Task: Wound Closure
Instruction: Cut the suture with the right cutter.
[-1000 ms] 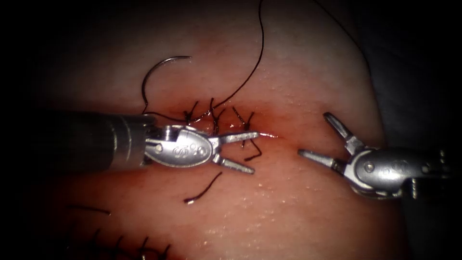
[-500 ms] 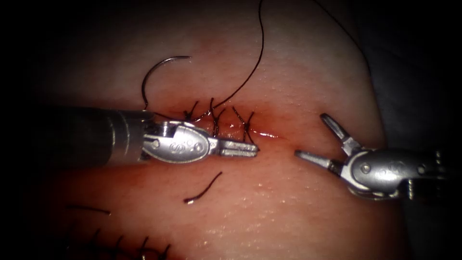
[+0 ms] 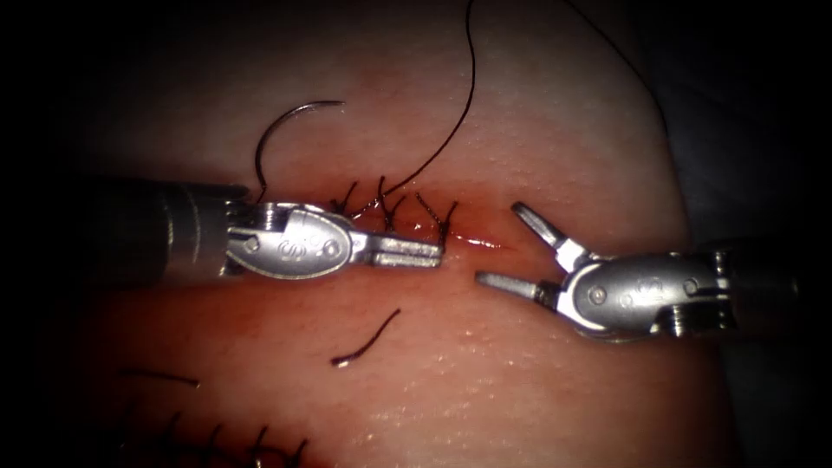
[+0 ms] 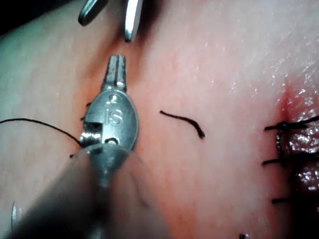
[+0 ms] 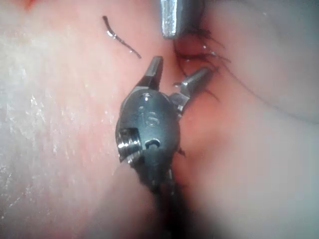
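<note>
Left tool point(image 3: 414, 252): seen at centre-left of the endoscope view, entering from the left; the jaws are pressed together along the lower edge of the stitched cut. Whether a thread end is caught between them cannot be told. In the earlier pictures the jaws were spread; they have since been closed and drawn slightly leftward.

Right tool point(image 3: 511, 247): seen at centre-right, jaws spread wide and holding nothing. It has been brought leftward toward the open end of the cut since the earlier pictures.

Needle point(image 3: 282, 130): laid free on the tissue at upper left of the frame, above the left tool's shaft; held by neither tool and not in the tissue, as far as can be seen.

Thread point(image 3: 459, 113): run from the top edge of the frame in a curve down to the stitches.

Cut point(image 3: 472, 241): at mid-frame, several dark stitches point(image 3: 390, 212) are already placed across its left portion; a short glistening stretch at its right end is judged still unclosed.

Cut ends of thread point(image 3: 368, 340): one curved piece lies loose below the cut; another is seen at lower left.

Surface: the tissue point(image 3: 520, 381) is pale and moist, tinged with red fluid point(image 3: 459, 227) around the cut; a second stitched line point(image 3: 234, 442) is seen at the bottom-left edge.

Room: darkness surrounds the lit field.
</note>
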Robot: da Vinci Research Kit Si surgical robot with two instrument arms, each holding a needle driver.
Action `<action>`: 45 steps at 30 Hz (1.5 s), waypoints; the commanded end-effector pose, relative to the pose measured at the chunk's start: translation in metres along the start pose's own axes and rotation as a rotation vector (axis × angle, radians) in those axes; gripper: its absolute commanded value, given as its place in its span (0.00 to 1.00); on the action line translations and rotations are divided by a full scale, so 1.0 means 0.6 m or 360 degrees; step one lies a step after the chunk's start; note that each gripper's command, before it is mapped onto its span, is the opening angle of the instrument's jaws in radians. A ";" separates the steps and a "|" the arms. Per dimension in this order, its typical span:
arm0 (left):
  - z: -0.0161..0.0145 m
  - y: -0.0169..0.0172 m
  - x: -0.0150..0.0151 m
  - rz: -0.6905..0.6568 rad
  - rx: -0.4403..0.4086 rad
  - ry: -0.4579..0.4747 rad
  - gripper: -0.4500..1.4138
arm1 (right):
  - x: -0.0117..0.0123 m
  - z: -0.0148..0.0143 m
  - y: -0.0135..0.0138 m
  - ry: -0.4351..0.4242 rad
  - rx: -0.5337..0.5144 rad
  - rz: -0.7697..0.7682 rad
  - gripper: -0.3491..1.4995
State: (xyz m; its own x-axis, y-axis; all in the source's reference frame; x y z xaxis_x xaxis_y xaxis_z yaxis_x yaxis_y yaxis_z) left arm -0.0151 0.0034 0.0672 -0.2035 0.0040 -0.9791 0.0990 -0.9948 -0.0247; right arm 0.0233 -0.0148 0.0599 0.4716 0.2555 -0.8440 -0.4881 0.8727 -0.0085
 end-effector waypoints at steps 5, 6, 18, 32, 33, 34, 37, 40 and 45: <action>-0.0001 0.0000 -0.0005 -0.0003 0.0003 -0.0009 0.00 | -0.0014 0.0071 -0.0030 -0.0008 0.0015 -0.0073 0.99; -0.0002 0.0000 -0.0005 -0.0003 0.0003 -0.0010 0.00 | -0.0019 0.0080 -0.0035 -0.0024 0.0024 -0.0077 0.99; 0.0006 0.0002 -0.0002 -0.0003 0.0012 -0.0018 0.00 | -0.0056 0.0146 -0.0043 -0.0090 0.0022 -0.0184 0.99; 0.0016 0.0023 0.0010 0.0007 0.0019 -0.0050 0.00 | -0.0065 0.0190 -0.0055 -0.0093 -0.0030 -0.0193 0.98; 0.0018 0.0024 0.0010 0.0008 0.0018 -0.0048 0.00 | -0.0067 0.0192 -0.0055 -0.0093 -0.0031 -0.0194 0.97; 0.0018 0.0025 0.0011 0.0008 0.0019 -0.0049 0.00 | -0.0069 0.0193 -0.0055 -0.0092 -0.0032 -0.0195 0.97; 0.0019 0.0027 0.0013 0.0008 0.0014 -0.0051 0.00 | -0.0072 0.0195 -0.0054 -0.0089 -0.0036 -0.0197 0.97; 0.0020 0.0027 0.0013 0.0008 0.0015 -0.0052 0.00 | -0.0069 0.0198 -0.0055 -0.0080 -0.0042 -0.0195 0.96; 0.0024 0.0032 0.0012 0.0013 0.0011 -0.0055 0.00 | -0.0062 0.0202 -0.0058 -0.0052 -0.0045 -0.0193 0.95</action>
State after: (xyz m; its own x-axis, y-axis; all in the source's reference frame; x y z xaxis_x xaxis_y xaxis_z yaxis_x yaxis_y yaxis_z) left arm -0.0159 0.0013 0.0661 -0.2381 -0.0072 -0.9712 0.0941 -0.9954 -0.0157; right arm 0.0314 -0.0134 0.0692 0.5537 0.1636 -0.8165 -0.4468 0.8858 -0.1254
